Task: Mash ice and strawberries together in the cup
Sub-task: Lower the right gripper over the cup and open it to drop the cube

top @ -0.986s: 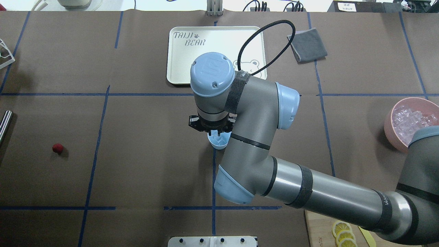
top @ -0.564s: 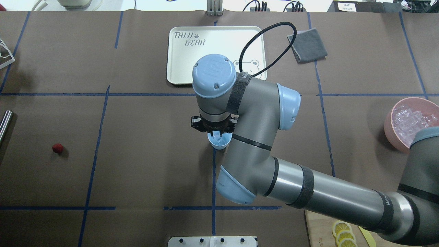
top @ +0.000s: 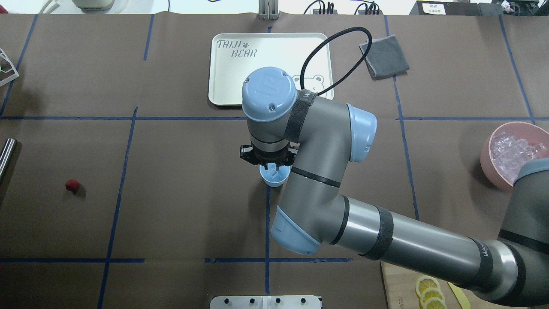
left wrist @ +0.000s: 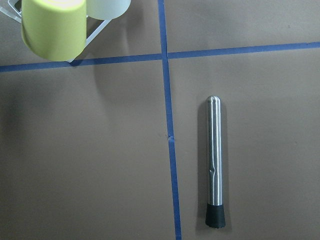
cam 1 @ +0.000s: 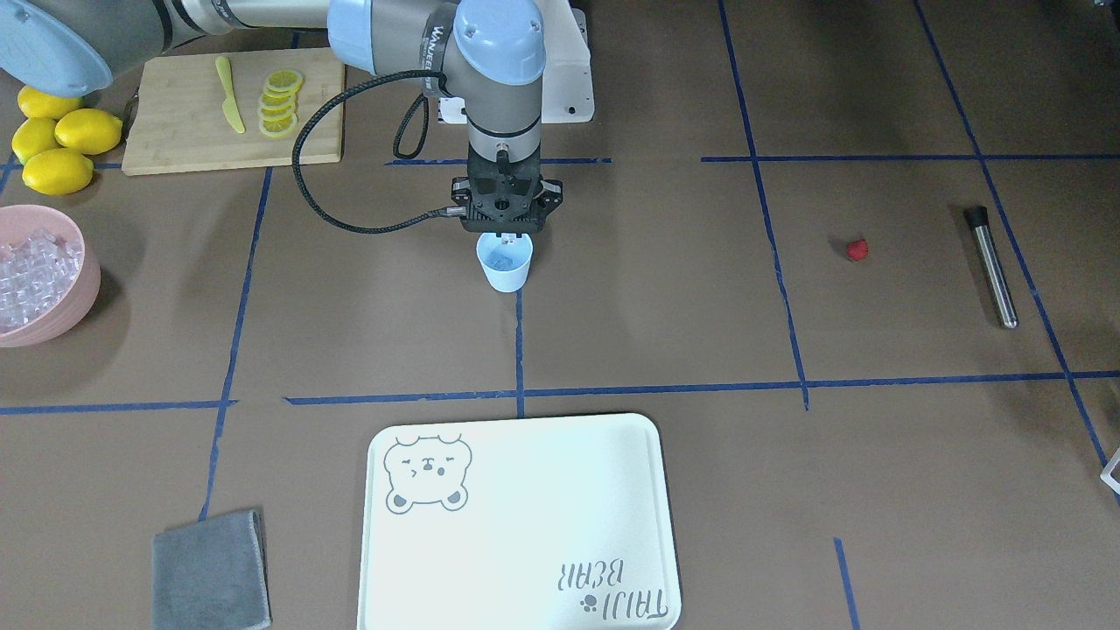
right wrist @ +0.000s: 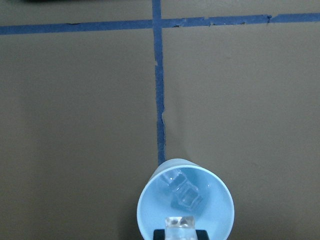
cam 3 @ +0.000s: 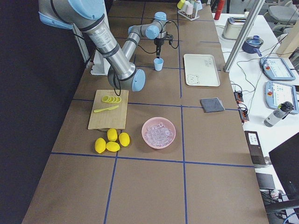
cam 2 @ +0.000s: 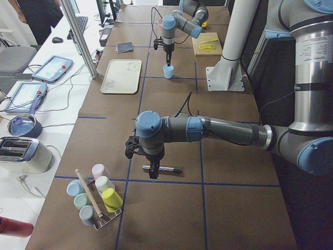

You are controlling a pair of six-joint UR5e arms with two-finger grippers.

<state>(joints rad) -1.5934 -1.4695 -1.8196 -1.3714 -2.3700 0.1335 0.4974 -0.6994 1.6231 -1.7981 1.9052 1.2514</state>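
Right arm extended, right gripper [cam 1: 505,234] vertical, pinching ice cube [right wrist: 180,223]; left gripper [cam 2: 152,169] pointing down

Seven cups [cam 1: 505,267], one strawberry [cam 1: 857,250], one pink bowl [cam 1: 66,315] holding many ice cubes [cam 1: 31,271], four lemons [cam 3: 112,134], one tray [cam 1: 525,525], one cloth [cam 1: 210,569], one muddler [cam 1: 993,267], one board [cam 1: 175,131].

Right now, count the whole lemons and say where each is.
4 lemons, bunched beside the cutting board, near the pink bowl; in front view: top lemon, left lemon, right lemon, bottom lemon. None looks hidden.
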